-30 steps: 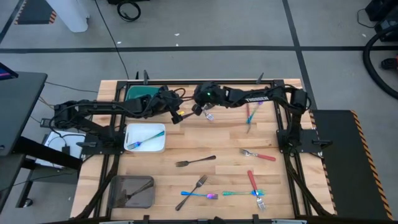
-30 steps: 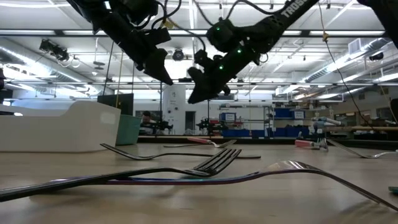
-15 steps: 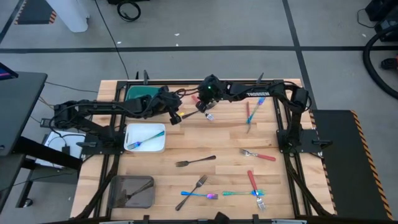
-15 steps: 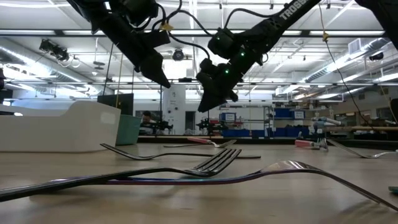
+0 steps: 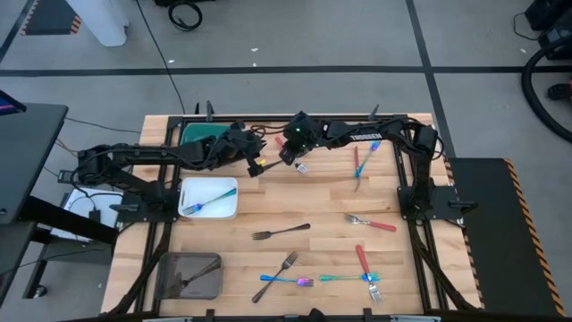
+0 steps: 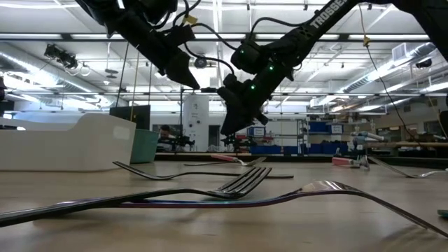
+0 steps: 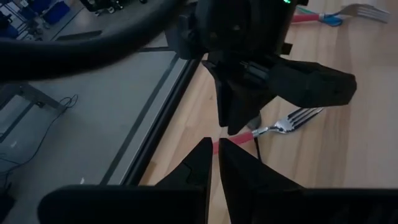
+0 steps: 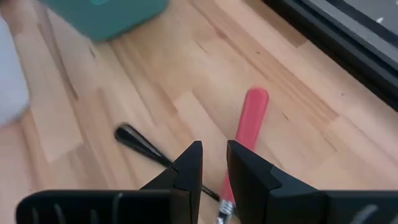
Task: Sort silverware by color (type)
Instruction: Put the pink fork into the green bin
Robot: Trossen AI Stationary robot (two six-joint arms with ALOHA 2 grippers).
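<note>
- The slim red-handled metal fork point(image 8: 247, 130) looks light, rigid and slick; its flat handle's middle suits pinching.
- The right gripper point(image 8: 214, 163) hovers above, fingers slightly parted, empty.
- The left gripper point(image 7: 214, 155) waits nearby, pressed almost together.

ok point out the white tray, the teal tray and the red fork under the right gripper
white tray point(image 5: 229, 212), high view, on its right rim
teal tray point(image 5: 193, 134), high view, on its bare floor
red-handled fork point(image 8: 250, 118), right wrist view, on its red handle

Pale wooden table point(image 5: 268, 210), matt; red-handled fork point(image 8: 247, 127) with smooth plastic-looking handle, shiny metal head.
</note>
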